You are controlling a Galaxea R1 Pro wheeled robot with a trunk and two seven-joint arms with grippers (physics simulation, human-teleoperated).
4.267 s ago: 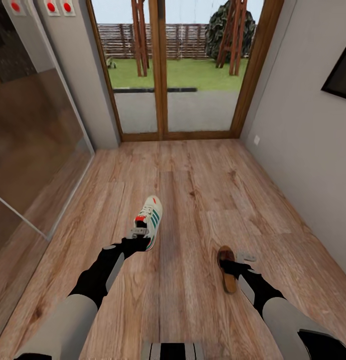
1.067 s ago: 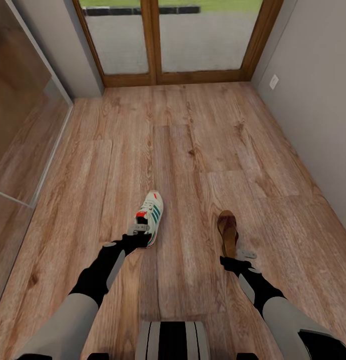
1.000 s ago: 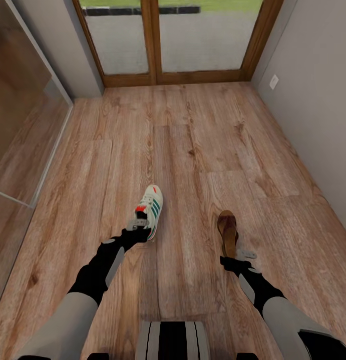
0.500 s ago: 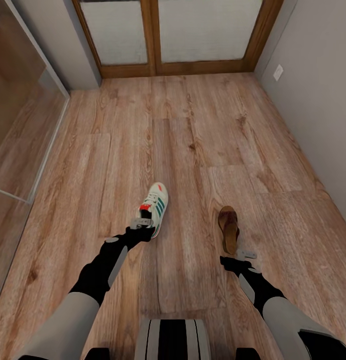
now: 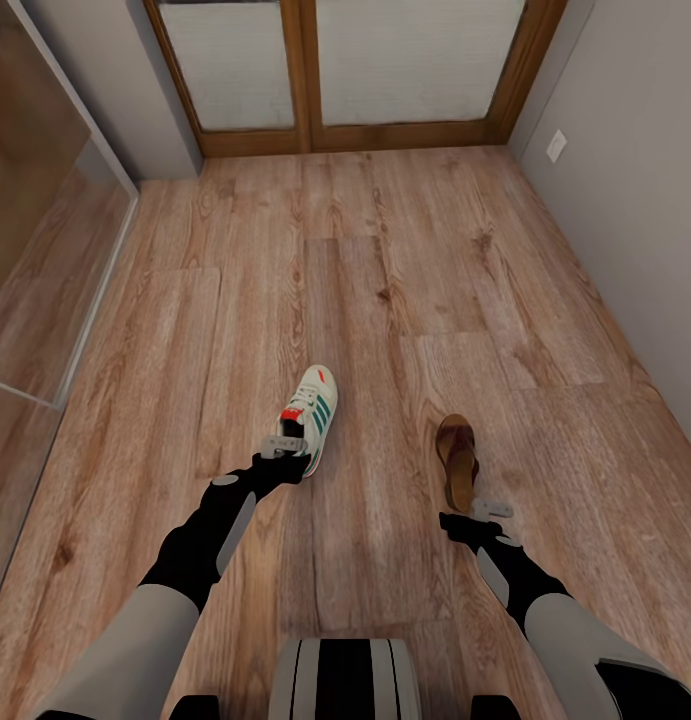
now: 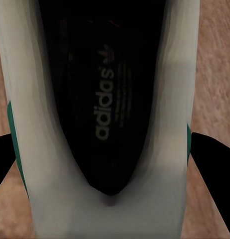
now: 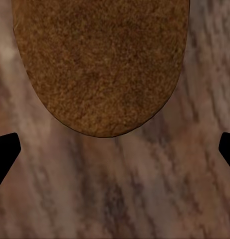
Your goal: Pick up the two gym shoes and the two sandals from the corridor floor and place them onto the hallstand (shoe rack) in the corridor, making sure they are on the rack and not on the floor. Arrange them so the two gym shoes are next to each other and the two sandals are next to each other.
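Left gripper [image 5: 283, 447]: fingers sat one on each side of the sneaker's heel, dark tips against the white sides in the wrist view; judged to be holding it.
Sneaker [image 5: 310, 417]: one white lace-up with green stripes and a red tongue, heel between the left fingers, toe pointing away from them. Whether the sole was touching the floor could not be told.
Sneaker, close view [image 6: 102, 114]: dark insole with printed lettering, white collar rising between the two finger tips.
Right gripper [image 5: 488, 513]: fingers spread wide, nothing between them.
Sandal [image 5: 456, 459]: one brown slip-on lying flat on the floor, its heel end just ahead of the right finger tips and outside them.
Sandal, close view [image 7: 100, 59]: rounded brown heel beyond the tips, bare planks in the gap between them.
Floor [image 5: 385, 250]: wood planks running to a glazed door.
Progress: judged early. One sneaker gripped, one sandal not yet gripped, nothing placed on the rack.
Remaining: carry and pair both items.
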